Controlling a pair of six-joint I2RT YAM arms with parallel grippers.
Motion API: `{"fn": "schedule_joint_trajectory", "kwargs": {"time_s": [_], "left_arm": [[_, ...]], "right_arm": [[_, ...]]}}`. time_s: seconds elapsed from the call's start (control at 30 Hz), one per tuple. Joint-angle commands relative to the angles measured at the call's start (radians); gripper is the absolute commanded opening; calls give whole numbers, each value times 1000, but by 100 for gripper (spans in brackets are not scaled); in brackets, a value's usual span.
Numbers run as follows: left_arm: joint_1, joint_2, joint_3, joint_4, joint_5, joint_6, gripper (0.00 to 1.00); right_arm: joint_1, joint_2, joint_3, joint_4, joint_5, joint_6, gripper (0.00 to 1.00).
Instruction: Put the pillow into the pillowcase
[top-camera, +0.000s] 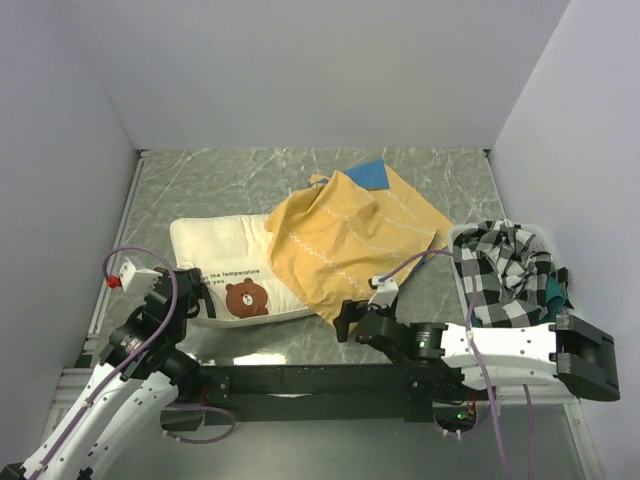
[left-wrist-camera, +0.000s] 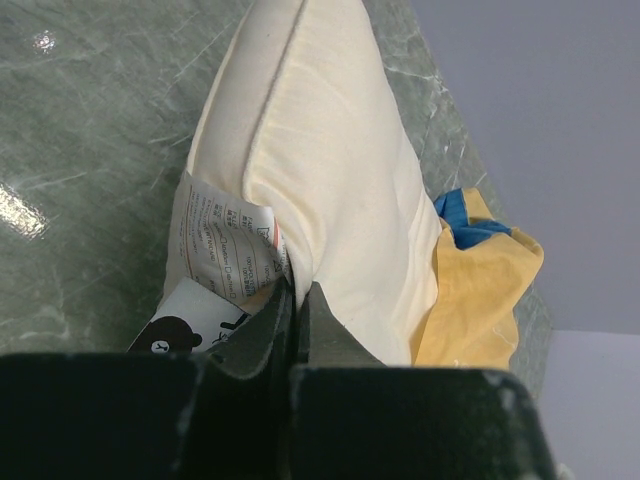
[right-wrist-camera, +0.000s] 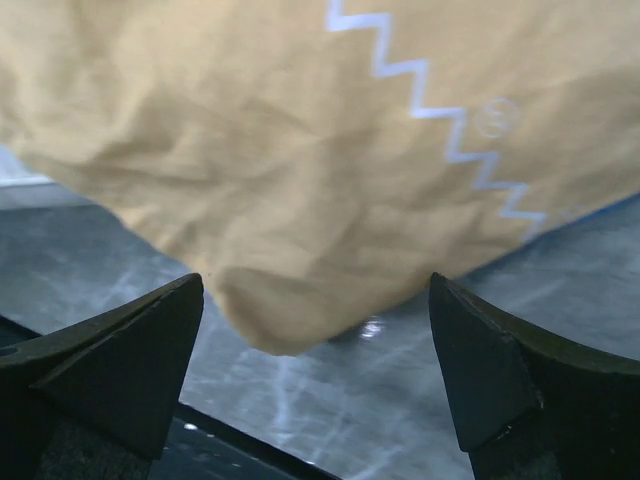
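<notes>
High rear overhead view, two close wrist views, all sharing pillowcase

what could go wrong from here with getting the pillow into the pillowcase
1. The right jaws stand open facing the pillowcase corner, not gripping it, so a push may just slide the pillowcase away.
2. The left jaws pinch only the pillow edge beside its label; that thin hold may slip.
3. The pillowcase lies crumpled over the pillow's end with no opening showing, so fabric may bunch.
</notes>
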Motion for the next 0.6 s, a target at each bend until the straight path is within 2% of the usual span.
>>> {"fn": "schedule_joint_trajectory", "kwargs": {"time_s": [0.0,0.13,0.23,0.27,0.3,0.33,0.37,0.43,0.57], "left_arm": [[-4,-19,51,94,-17,15,1],[-4,-26,61,87,-17,23,1],[-4,-23,77,89,-17,38,1],[-4,-19,80,98,-14,47,1],[-4,-16,82,109,-3,58,1],[-4,-9,85,121,8,85,1],[-4,3,88,161,20,105,1],[-4,15,94,193,54,141,1],[-4,15,93,296,90,177,1]], "right_arm": [[48,54,-13,202,89,79,100],[40,195,42,176,102,96,100],[40,248,86,71,124,169,91],[41,253,88,61,121,186,82],[40,255,92,50,121,186,67],[40,259,109,17,118,174,43],[47,264,179,-15,116,127,11],[57,293,287,-98,90,44,1],[115,333,685,-213,-17,-228,0]]}}
